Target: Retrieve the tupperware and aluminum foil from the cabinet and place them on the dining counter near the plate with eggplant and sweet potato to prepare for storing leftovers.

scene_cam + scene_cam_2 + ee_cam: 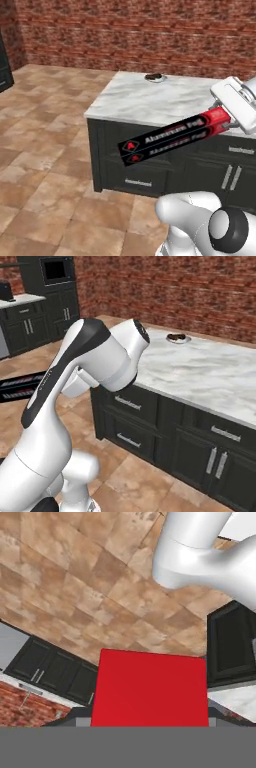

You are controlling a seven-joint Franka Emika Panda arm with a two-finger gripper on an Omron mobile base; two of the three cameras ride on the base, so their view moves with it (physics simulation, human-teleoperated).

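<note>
**Aluminum foil box carried in mid-air beside marble dining counter**

Aluminum foil (176, 138), long, slim and black with white lettering and a red triangle logo, held slanting in the air, low end at left, red end up at right. Seen in front of the dark base of the dining counter (135, 100), above the tan floor tiles (45, 165). Clamped at its red end by the gripper (226, 121), fingers pressed against the box on both sides. From the hand camera, a flat red end face (150, 689) right at the fingertips.

Further back on the veined white-grey slab, a small round white plate (155, 78) with a raised rim, bearing a dark, nearly black lump, the eggplant (153, 76); well apart from the box. Rough red brick wall (150, 30) behind.

From the right base camera, the black box (20, 387) poking out at left from behind the glossy white arm, level with the counter's dark drawer fronts (135, 421) and silver bar handles. Same plate (176, 338) near the slab's far edge.
</note>
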